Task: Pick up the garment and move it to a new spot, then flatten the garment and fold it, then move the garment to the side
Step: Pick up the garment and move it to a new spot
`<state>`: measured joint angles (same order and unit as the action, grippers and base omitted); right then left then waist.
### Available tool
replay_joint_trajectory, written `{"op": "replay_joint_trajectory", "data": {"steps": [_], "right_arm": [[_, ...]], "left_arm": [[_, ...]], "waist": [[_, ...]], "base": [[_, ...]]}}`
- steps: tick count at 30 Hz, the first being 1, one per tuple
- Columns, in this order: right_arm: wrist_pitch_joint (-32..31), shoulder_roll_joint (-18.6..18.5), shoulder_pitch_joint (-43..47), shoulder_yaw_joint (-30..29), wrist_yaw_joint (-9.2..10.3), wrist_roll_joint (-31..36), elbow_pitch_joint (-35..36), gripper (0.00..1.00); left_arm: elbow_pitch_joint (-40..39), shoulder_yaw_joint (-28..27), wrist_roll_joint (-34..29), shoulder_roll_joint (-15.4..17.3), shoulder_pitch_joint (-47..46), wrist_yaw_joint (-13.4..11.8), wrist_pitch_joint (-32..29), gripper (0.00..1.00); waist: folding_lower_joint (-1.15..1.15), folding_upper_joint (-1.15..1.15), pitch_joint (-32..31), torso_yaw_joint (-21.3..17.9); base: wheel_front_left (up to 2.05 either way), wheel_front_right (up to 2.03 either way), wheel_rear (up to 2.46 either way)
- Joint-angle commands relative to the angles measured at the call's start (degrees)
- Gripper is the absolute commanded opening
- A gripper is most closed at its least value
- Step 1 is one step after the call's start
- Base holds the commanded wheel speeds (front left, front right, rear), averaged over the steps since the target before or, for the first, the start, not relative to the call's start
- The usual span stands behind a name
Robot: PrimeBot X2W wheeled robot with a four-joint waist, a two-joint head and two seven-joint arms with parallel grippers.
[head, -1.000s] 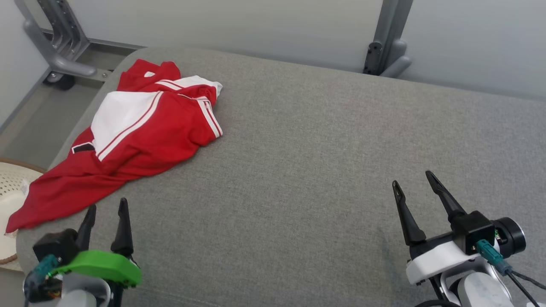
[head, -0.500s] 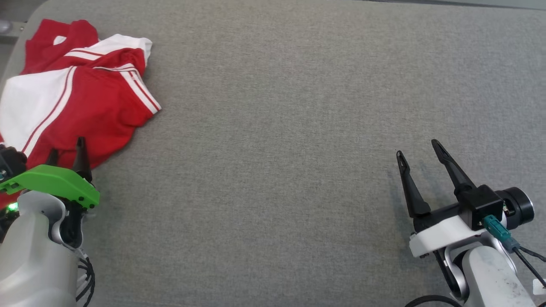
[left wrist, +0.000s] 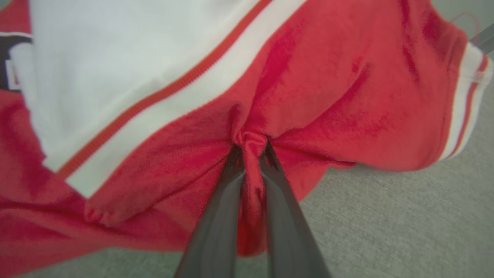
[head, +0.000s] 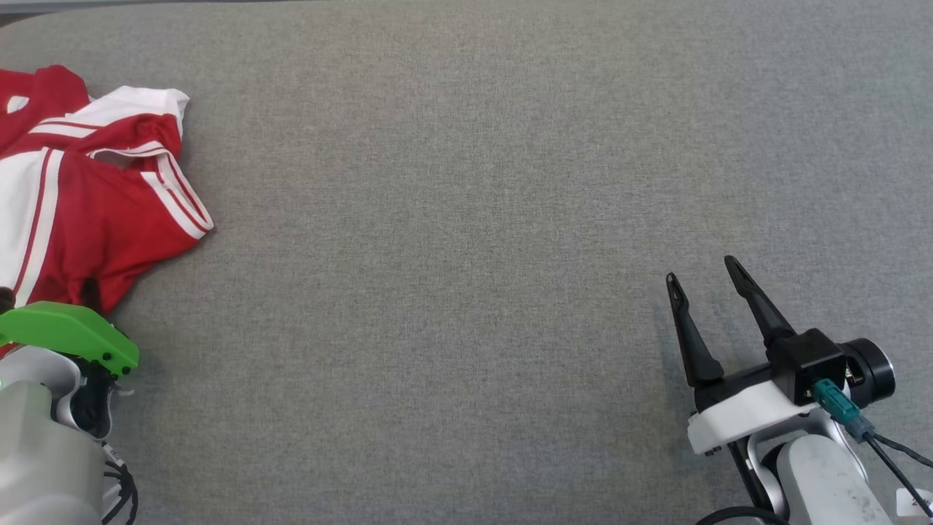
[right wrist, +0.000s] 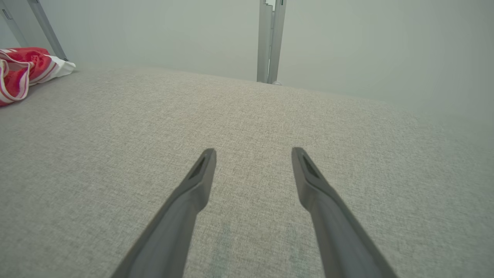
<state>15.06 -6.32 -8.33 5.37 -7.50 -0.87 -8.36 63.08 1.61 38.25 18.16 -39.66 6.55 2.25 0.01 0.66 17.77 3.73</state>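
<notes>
The garment (left wrist: 339,88) is caught in the left gripper (left wrist: 251,146). In the left wrist view the two dark fingers (left wrist: 218,216) stand almost together, with a narrow ridge of red cloth squeezed between them and bunched into a small knot at their tips. Creases run out from that pinch into the red fabric on both sides. Just beyond it a white band (left wrist: 154,116), edged by a thin red line, crosses the cloth at a slant. Past that lies a broad white panel (left wrist: 115,50), and at the far right of that view a sleeve hem (left wrist: 469,104) carries white and red stripes. The grey cushion (left wrist: 405,216) shows under the near edge of the cloth.

In the head view the garment lies crumpled at the far left of the cushion and runs off the picture's left edge. The left arm's green cover (head: 69,332) sits over the cloth's near edge and hides the fingers there.

The right gripper (head: 700,270) is at the lower right of the head view, well apart from the garment. Its fingers are spread in a wide V over bare cushion with nothing between them. The right wrist view shows the same gap, the garment as a small red-and-white heap at the far left, and a grey metal post (right wrist: 270,42) against a pale wall (right wrist: 386,46) beyond the cushion's far edge.
</notes>
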Motion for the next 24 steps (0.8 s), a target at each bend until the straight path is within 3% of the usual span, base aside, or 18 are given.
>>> {"op": "replay_joint_trajectory", "data": {"steps": [1, 5, 8, 9, 10, 19, 24], "right_arm": [[0.17, 0.19, 1.16, -0.47, 0.02, -0.53, -0.18, 1.00], [0.17, 0.97, 3.15, -1.48, 0.02, -0.51, -0.42, 1.00], [0.17, 1.38, 4.38, -1.93, 0.02, -0.66, -0.44, 1.00], [0.17, 1.63, 4.77, -2.13, 0.02, -0.74, -0.48, 1.00], [0.17, 1.63, 4.77, -2.13, 0.02, -0.74, -0.48, 1.00], [0.17, 2.69, 4.99, -1.69, 0.02, -1.10, -0.81, 1.00], [0.17, 2.90, 4.76, -1.83, 0.02, -1.60, -0.97, 1.00]], "left_arm": [[-0.86, -0.16, 0.21, 0.94, 1.51, 0.35, 0.71, 0.00], [-5.79, -0.20, 1.10, 2.41, 3.32, 0.72, 1.43, 0.00], [-12.07, -0.45, 1.39, 4.29, 4.97, 0.83, 0.99, 0.00], [-17.71, -0.88, 1.67, 5.58, 6.04, 0.21, -0.01, 0.00], [-17.71, -0.88, 1.67, 5.58, 6.04, 0.21, -0.01, 0.00], [-52.14, -4.43, 5.33, 9.27, 15.15, -6.52, -10.91, 0.00], [-70.83, -5.03, 7.77, 9.26, 20.84, -9.88, -16.76, 0.00]], "waist": [[-0.01, -0.66, -2.26, 0.02], [-0.01, -0.66, -4.51, 0.80], [-0.01, -0.66, -5.85, 1.62], [-0.01, -0.66, -6.39, 2.17], [-0.01, -0.66, -6.39, 2.17], [-0.01, -0.66, -7.75, 2.68], [-0.01, -0.66, -7.98, 1.11]], "base": [[0.00, 0.00, 0.00], [0.00, 0.00, 0.00], [0.00, 0.00, 0.00], [0.00, 0.00, 0.00], [0.00, 0.00, 0.00], [0.00, 0.00, 0.00], [0.00, 0.00, 0.00]]}}
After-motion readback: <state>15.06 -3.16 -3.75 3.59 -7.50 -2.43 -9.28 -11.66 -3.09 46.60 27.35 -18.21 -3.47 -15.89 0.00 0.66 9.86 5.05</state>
